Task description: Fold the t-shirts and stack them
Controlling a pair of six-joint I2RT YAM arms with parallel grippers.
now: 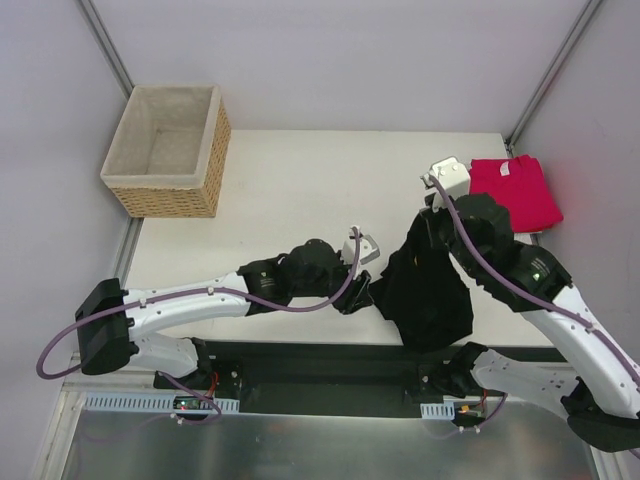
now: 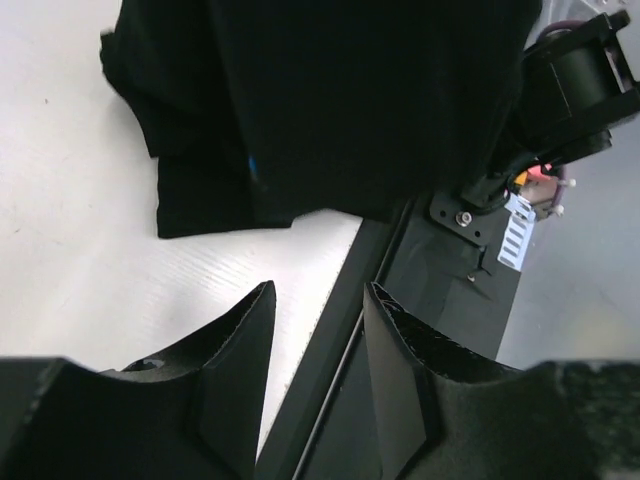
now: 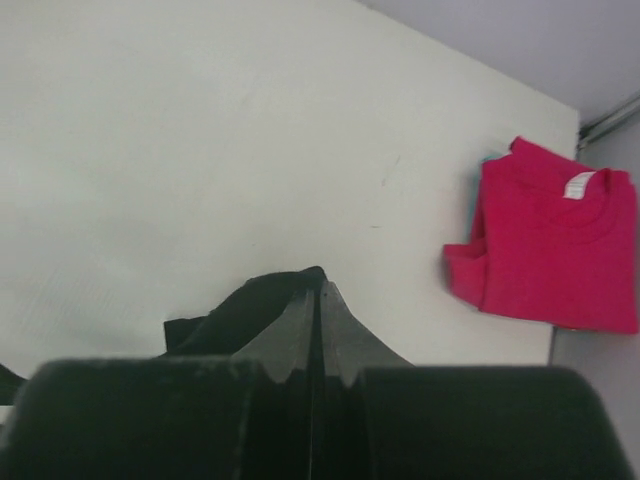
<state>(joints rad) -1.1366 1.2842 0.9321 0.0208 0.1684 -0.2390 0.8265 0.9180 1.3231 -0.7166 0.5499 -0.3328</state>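
Black left fingers (image 2: 235,350) stand half spread and empty, just short of the black cloth t-shirt (image 1: 425,290). Beyond them, the right fingers (image 3: 300,330) are pressed together, pinching a fold of that shirt above the white counter (image 1: 300,190). A folded pinkish-red cloth t-shirt (image 1: 515,190) lies at the far right corner.

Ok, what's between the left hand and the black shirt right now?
Only a bare strip of white table and its dark near edge, seen in the left wrist view. The open left hand is clear of the black shirt.
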